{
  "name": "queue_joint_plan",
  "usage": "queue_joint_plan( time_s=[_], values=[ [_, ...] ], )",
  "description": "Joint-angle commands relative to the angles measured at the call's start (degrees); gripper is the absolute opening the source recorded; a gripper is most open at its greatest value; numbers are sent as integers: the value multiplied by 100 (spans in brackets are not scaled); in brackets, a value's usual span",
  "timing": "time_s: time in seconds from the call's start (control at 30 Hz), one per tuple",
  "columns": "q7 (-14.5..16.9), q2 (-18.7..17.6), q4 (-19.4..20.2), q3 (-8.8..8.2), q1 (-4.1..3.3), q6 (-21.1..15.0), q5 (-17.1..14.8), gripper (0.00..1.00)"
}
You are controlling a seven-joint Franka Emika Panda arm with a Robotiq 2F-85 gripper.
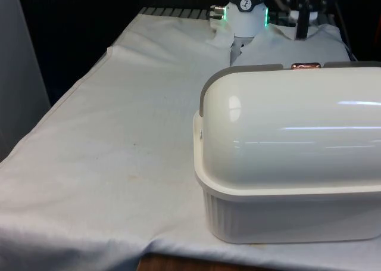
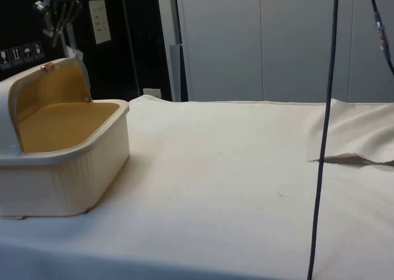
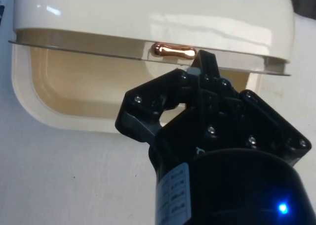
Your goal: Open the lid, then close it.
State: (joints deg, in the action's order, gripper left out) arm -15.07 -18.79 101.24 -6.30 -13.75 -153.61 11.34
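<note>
Lid [image 1: 286,128]: rolled all the way back over the rear of the bread box [image 2: 68,169], so from where I'm driving the opening half looks done and closing is what's left.

Box spot: sits at the front view's right, close to the near table edge, on the white cloth [image 1: 107,164]. Its back faces the front camera, mouth facing the robot's end, long axis running across the table.

Inside: tan interior [image 2: 61,123] wide open in the side view.

Handle [image 3: 173,51]: little copper knob on the lid's edge, pointing up at the top of the arc. Guessing that's the thing to push or pull to swing it shut.

Gripper [image 3: 200,74]: hovering just by the knob. Honestly can't tell if the claw is open, or holding anything.
</note>
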Motion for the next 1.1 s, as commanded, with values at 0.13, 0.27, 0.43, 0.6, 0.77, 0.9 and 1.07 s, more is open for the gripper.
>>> queue_joint_plan(
  time_s=[0.13, 0.27, 0.43, 0.6, 0.77, 0.9, 1.07],
  values=[
    [34, 120, -120, 17, 0, 252, -23, 0],
    [63, 212, -252, 29, 0, 441, -34, 0],
    [92, 252, -361, 46, 6, 630, -52, 0],
    [69, 258, -470, 29, -6, 779, -6, 0],
    [269, 264, -590, 92, 17, 1054, -92, 0],
    [372, 252, -607, 120, 29, 1008, -166, 0],
    [642, 235, -619, 126, 40, 871, -441, 0]
  ],
)
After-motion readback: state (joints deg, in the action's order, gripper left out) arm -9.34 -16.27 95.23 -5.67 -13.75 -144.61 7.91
